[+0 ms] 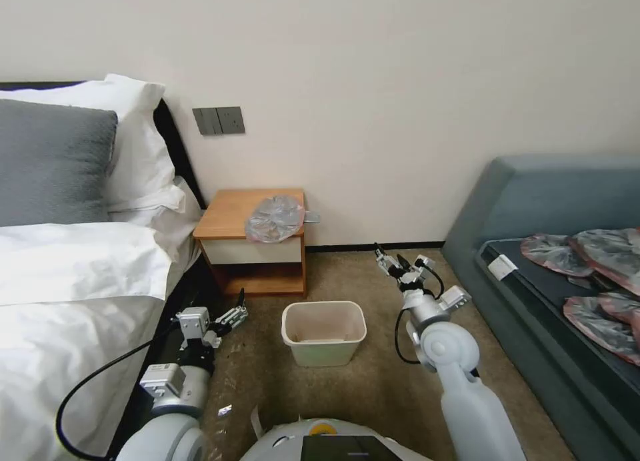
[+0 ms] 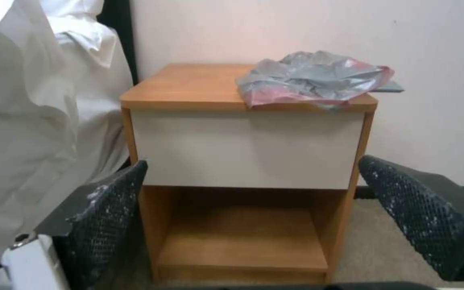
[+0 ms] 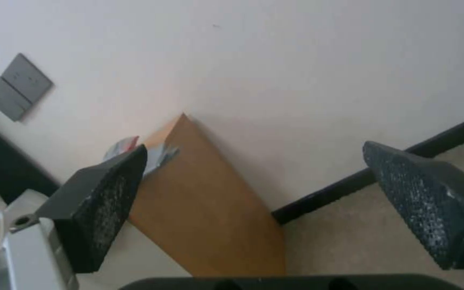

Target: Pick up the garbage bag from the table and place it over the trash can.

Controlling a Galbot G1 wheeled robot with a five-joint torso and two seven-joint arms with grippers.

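The wrinkly translucent grey garbage bag (image 1: 275, 218) sits mid-frame on the orange-brown wooden nightstand (image 1: 230, 214), above the nearer, spread-fingered left gripper (image 1: 235, 314); right gripper (image 1: 393, 260) likewise spread.

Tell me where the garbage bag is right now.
In the head view the garbage bag lies on the table's right front corner, beyond the trash can.

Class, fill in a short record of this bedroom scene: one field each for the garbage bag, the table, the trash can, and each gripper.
garbage bag: crumpled on the table's top, near its right front corner
table: beside the bed, against the wall
trash can: on the carpet in front of the table, no bag on it
left gripper: open, raised, left of the trash can, holding nothing
right gripper: open, raised right of the trash can, holding nothing
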